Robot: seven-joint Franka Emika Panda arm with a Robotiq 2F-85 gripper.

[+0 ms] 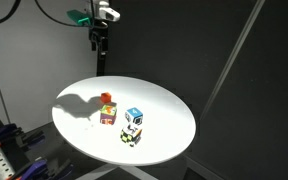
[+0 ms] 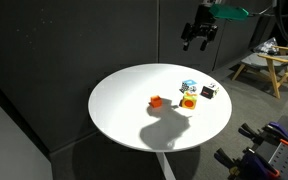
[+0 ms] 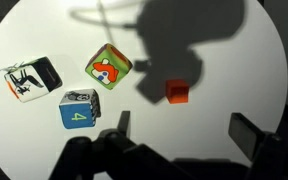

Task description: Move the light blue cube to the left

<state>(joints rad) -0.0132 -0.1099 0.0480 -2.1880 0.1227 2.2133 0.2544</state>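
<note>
A: Status?

B: Approach step. The end effector hangs well above the surface. In the wrist view its jaws are spread wide and it carries nothing.

A: Target?

B: The light blue cube sits on the surface, not yet gripped. It's near the patterned cube and the green-orange cube. The small orange cube sits apart.

A: Next?

B: Centre over the blue cube, descend, close on its sides, carry it left. Clearance to the neighbours looks tight, but it's hard to tell at this resolution.
</note>
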